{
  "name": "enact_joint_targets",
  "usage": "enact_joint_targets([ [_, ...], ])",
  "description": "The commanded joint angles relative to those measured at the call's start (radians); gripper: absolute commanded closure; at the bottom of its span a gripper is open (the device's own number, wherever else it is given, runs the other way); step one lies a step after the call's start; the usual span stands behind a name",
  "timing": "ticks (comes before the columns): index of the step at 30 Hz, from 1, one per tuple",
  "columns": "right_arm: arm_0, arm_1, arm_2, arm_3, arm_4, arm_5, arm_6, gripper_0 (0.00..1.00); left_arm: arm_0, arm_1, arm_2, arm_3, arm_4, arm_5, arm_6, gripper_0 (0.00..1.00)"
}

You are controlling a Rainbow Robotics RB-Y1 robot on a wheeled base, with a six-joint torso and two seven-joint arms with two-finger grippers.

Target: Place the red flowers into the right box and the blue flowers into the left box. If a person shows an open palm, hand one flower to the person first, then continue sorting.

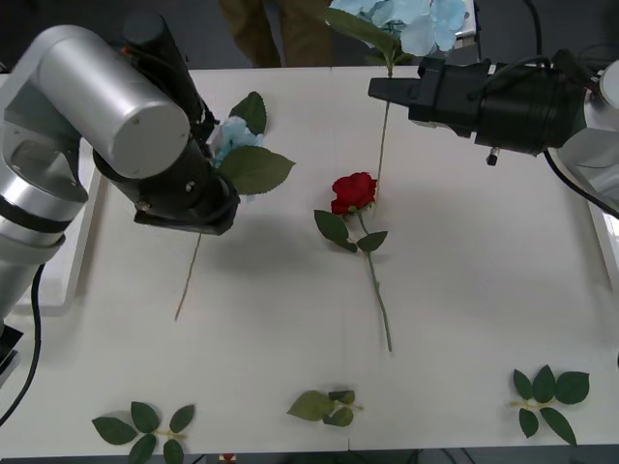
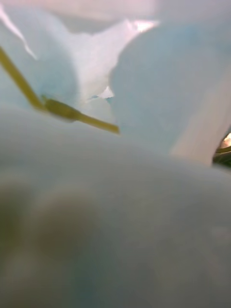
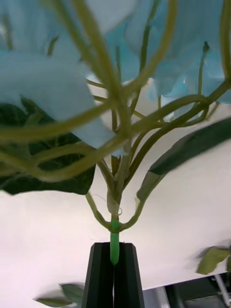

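Two hands, each at a blue flower

Left hand (image 3: pixel 114 274) — black fingers together, clamped on the stem of a blue flower (image 1: pixel 232 140) at the tabletop's (image 1: pixel 464 290) left. Right hand (image 1: pixel 382 89) at the far edge against another blue flower (image 1: pixel 411 17) — clamped on its stem. A red flower (image 1: pixel 353 191) lies mid-tabletop.

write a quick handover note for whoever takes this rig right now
Left gripper: shut on a blue hydrangea stem, over the table's left side.
Right gripper: at the far edge by a second blue hydrangea; shut on its stem.
Red rose: lying mid-table.
Leaf sprigs lie along the near edge.
Left box: partly visible at the table's left edge.
Left to do: box both hydrangeas and the rose.
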Motion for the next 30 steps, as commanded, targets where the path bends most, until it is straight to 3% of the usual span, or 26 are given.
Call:
enact_joint_targets([
  [1, -0.018, 0.053, -0.022, 0.025, -0.164, -0.008, 0.106, 1.0, -0.034, 0.114, 0.158, 0.046, 0.025, 0.01, -0.075, 1.0],
  [9, -0.018, 0.07, -0.021, 0.028, -0.238, -0.005, 0.155, 1.0, -0.032, 0.361, 0.303, 0.267, 0.109, 0.01, -0.335, 1.0],
  [16, -0.018, 0.07, -0.019, 0.065, -0.219, 0.144, 0.084, 1.0, -0.032, 0.566, 0.328, 0.54, 0.189, -0.081, -0.554, 1.0],
  [23, -0.044, 0.07, -0.03, 0.067, -0.149, 0.256, -0.02, 1.0, -0.032, 0.577, 0.351, 0.744, 0.134, -0.282, -0.628, 1.0],
  [30, -0.136, 0.09, -0.064, 0.076, -0.005, 0.392, -0.189, 1.0, -0.032, 0.509, 0.348, 0.833, 0.033, -0.46, -0.628, 1.0],
])
